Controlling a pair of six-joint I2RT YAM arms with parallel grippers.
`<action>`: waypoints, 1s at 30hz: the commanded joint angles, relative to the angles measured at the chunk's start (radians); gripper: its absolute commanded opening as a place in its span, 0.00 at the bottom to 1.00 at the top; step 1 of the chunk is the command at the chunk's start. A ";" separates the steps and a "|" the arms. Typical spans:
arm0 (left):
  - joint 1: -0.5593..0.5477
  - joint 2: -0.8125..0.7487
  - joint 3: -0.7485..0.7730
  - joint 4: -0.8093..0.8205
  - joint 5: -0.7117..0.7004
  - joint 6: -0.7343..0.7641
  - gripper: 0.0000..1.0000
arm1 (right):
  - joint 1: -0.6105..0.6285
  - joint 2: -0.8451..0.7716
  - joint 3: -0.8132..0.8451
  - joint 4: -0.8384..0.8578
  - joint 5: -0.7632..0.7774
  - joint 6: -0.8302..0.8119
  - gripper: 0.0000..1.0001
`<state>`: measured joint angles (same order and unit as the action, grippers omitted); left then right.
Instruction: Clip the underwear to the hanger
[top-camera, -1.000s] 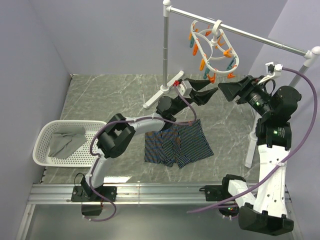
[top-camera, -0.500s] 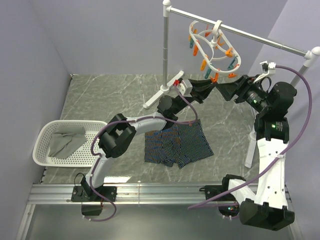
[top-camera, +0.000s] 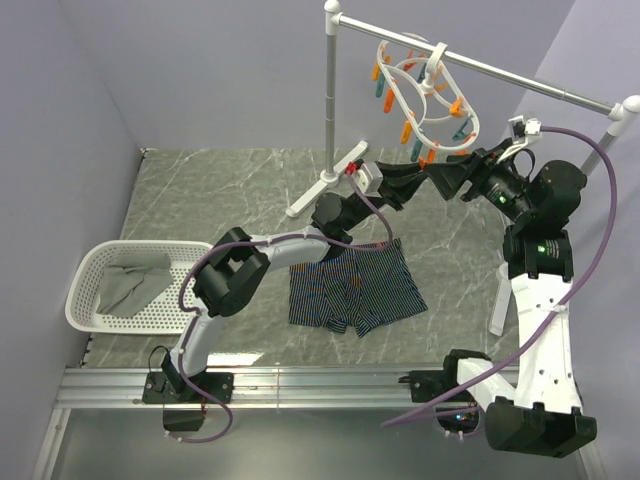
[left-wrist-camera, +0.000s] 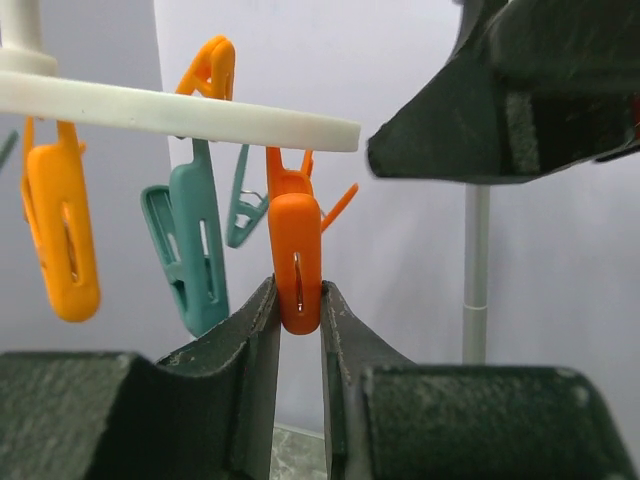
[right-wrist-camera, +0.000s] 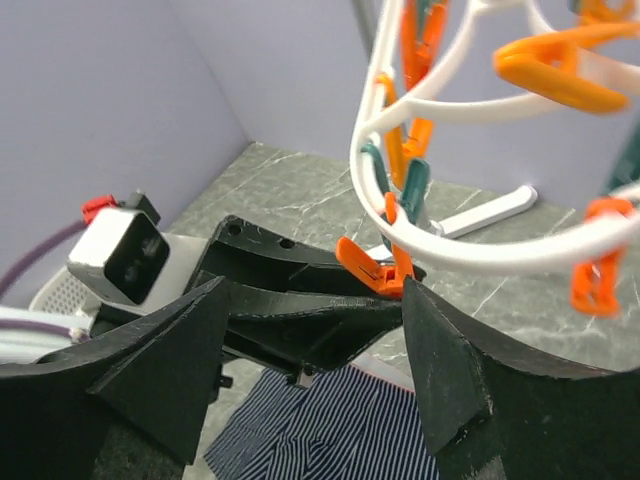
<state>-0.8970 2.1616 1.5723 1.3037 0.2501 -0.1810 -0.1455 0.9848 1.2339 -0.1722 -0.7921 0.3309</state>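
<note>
The white oval hanger (top-camera: 434, 60) hangs from the rail with orange and teal pegs. My left gripper (top-camera: 420, 178) is raised under it and shut on an orange peg (left-wrist-camera: 297, 265), which hangs from the white ring (left-wrist-camera: 180, 112). My right gripper (top-camera: 452, 180) is open, just right of the left one; its jaws stand either side of the left fingers (right-wrist-camera: 300, 320) and that peg (right-wrist-camera: 370, 268). The navy striped underwear (top-camera: 355, 290) lies flat on the table below, held by neither gripper, and also shows in the right wrist view (right-wrist-camera: 330, 430).
A grey metal rail stand (top-camera: 331, 100) rises at the back, its foot (top-camera: 322, 185) on the marble table. A white basket (top-camera: 90, 300) at the left holds a grey-green cloth (top-camera: 135, 280). Purple walls close in on the left and back.
My right gripper has moved slightly left, close to the left gripper under the hanger. The left gripper has closed onto the orange peg. The hanger has swung slightly left.
</note>
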 joint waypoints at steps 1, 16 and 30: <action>-0.013 -0.097 -0.017 0.071 0.086 -0.018 0.00 | 0.030 0.000 0.021 0.042 0.033 -0.101 0.75; -0.013 -0.137 -0.008 -0.037 0.204 -0.044 0.00 | 0.138 0.023 0.035 0.083 0.142 -0.159 0.74; -0.011 -0.143 0.000 -0.112 0.262 -0.071 0.00 | 0.201 0.012 -0.030 0.171 0.284 -0.144 0.62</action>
<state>-0.8886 2.0644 1.5574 1.2320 0.3744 -0.2317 0.0372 1.0039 1.2049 -0.1093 -0.5495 0.1890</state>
